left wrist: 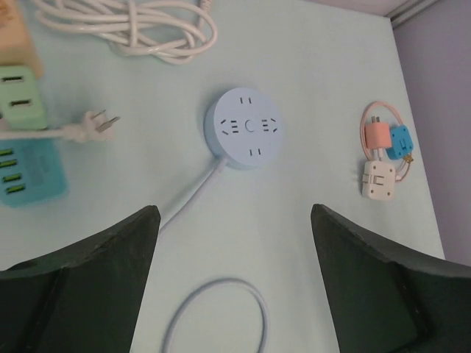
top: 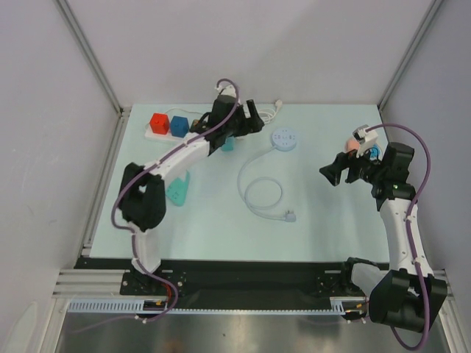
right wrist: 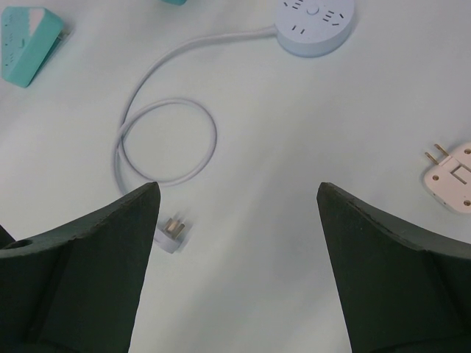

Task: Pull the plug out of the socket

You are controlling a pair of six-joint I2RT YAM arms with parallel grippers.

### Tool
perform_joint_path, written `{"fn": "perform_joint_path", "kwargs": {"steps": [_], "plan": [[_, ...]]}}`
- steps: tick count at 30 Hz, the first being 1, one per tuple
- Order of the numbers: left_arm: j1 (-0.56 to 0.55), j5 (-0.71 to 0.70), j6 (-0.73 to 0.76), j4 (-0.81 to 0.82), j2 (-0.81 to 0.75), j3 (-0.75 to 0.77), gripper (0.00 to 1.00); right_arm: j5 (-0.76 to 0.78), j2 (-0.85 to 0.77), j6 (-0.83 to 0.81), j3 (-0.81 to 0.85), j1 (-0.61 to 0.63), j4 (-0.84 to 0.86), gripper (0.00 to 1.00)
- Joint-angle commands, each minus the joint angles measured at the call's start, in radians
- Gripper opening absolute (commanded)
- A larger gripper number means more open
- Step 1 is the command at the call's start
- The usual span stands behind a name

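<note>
While both arms reach over the pale green table (top: 324,220) in the top view, the left gripper (top: 252,118) hovers at the far side with a round pale blue plastic socket (top: 284,140) just past its fingertips. The right gripper (top: 337,168) hangs to the right, facing that socket's thin looped cable (top: 261,193), and a white power strip topped with red and blue cubes (top: 166,131) sits back beside the left arm's wrist. Seen from the left wrist, the left gripper (left wrist: 234,213) is spread wide with nothing between its dark fingers (left wrist: 81,287). Ahead and off toward the left finger lies the white plug with bare metal prongs (left wrist: 92,126), loose on the table, its prongs aimed at the round socket (left wrist: 244,126) but apart from it. Its cord runs away between a light green socket block (left wrist: 18,92) and a teal socket block (left wrist: 29,173). A coiled white cable (left wrist: 132,26) lies farther ahead, and small pink, blue and white adapters (left wrist: 379,179) cluster beyond the right finger. From the right wrist, the right gripper (right wrist: 237,187) is likewise spread and empty. The round socket (right wrist: 316,22) is far ahead, its cable (right wrist: 165,143) looping back to a small pale plug (right wrist: 173,232) just beside the left fingertip, and a white adapter with copper prongs (right wrist: 452,173) lies past the right finger.
</note>
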Motion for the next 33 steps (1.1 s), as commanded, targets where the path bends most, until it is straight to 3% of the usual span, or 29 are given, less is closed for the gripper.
{"fn": "perform_joint_path", "kwargs": {"steps": [1,7,15,20,24,28,33], "plan": [[0.039,-0.098,-0.070,0.142,-0.218,-0.260,0.89,-0.026,-0.005,-0.001,-0.005,-0.012,0.029,0.93],[0.172,-0.042,-0.184,0.211,-0.356,-0.492,0.91,-0.042,-0.007,0.008,-0.013,-0.024,0.038,0.93],[0.304,0.017,-0.231,0.162,-0.370,-0.554,0.91,-0.048,-0.007,0.011,-0.017,-0.029,0.043,0.93],[0.312,-0.099,-0.357,-0.069,-0.261,-0.357,0.96,-0.051,-0.002,0.014,-0.017,-0.030,0.046,0.93],[0.313,-0.134,-0.431,-0.378,-0.110,-0.119,0.99,-0.054,-0.005,0.020,-0.016,-0.030,0.049,0.93],[0.315,-0.157,-0.478,-0.504,0.038,0.093,1.00,-0.060,-0.005,0.026,-0.017,-0.032,0.049,0.93],[0.319,-0.161,-0.541,-0.524,0.115,0.173,1.00,-0.071,-0.008,0.031,-0.016,-0.032,0.048,0.93]]}}
